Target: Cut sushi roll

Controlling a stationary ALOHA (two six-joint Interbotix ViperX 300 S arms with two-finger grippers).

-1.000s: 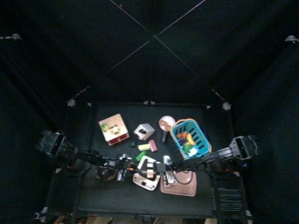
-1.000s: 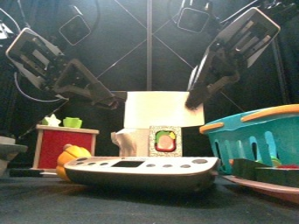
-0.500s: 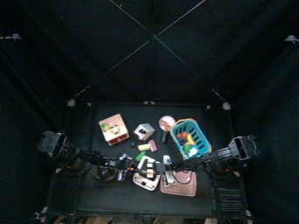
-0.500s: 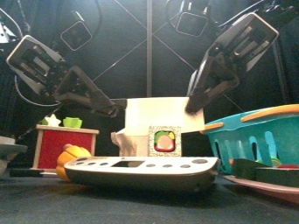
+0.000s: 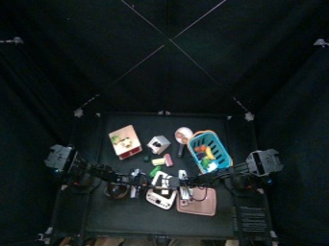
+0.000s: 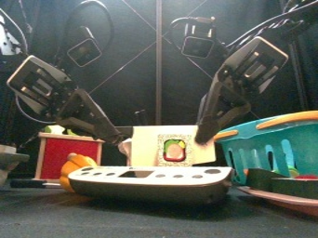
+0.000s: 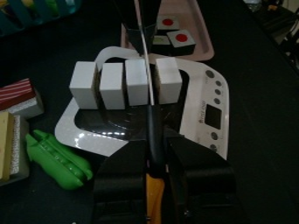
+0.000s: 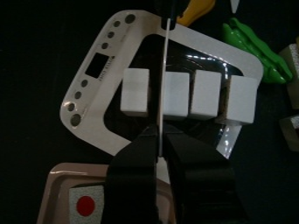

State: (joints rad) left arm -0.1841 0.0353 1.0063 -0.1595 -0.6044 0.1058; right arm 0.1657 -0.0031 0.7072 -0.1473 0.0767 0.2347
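Table (image 5: 129, 161): black, curtained.
Sushi roll (image 7: 126, 84): lying in 4 white blocks on scale (image 7: 216, 109).
Left gripper (image 7: 153, 179): clamping knife (image 7: 145, 70).
Right gripper (image 8: 165, 166): gripping blade (image 8: 167, 61).

The sushi roll (image 7: 126, 85) is four matt white blocks, foam-like, with smooth faces; beneath it the kitchen scale (image 7: 216, 109) looks like glossy white plastic; the knife blade (image 7: 142, 52) is thin bright metal; the basket (image 6: 276, 139) is smooth teal plastic; the table (image 7: 257, 79) is matt black.
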